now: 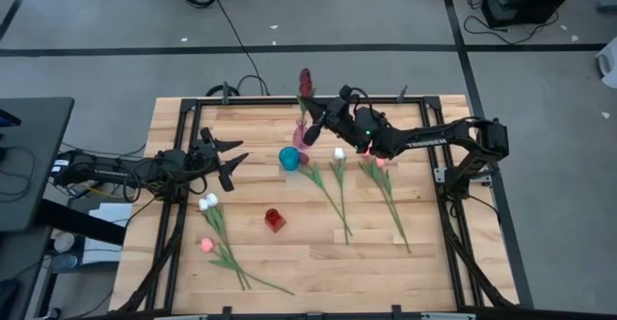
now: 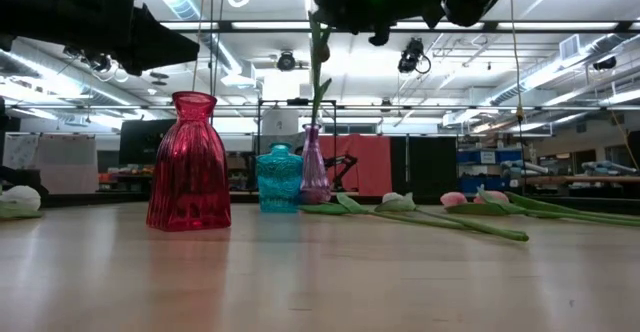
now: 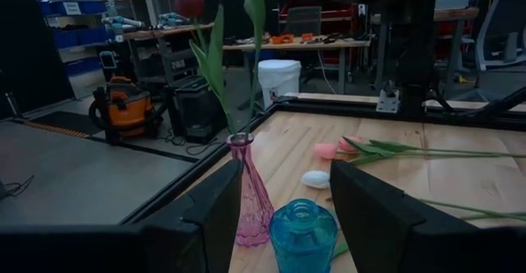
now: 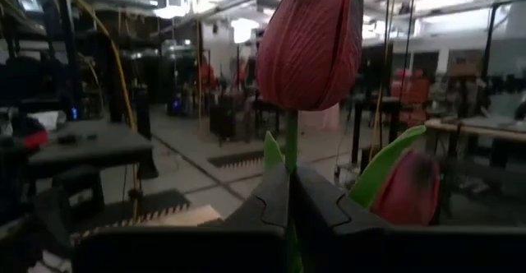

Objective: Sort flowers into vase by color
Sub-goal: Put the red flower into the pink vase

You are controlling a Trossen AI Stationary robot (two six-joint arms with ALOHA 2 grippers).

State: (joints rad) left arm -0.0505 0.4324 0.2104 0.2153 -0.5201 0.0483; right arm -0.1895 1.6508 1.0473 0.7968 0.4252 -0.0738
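Your right end effector (image 4: pixel 289 192) is clamped on the stem of a maroon tulip (image 4: pixel 311 41), whose head rises just above the fingers while its stem drops into the pink vase (image 2: pixel 314 167). Beside that vase stands the blue vase (image 1: pixel 289 157). Your left end effector (image 1: pixel 231 160) waits with fingers apart, near the blue vase.
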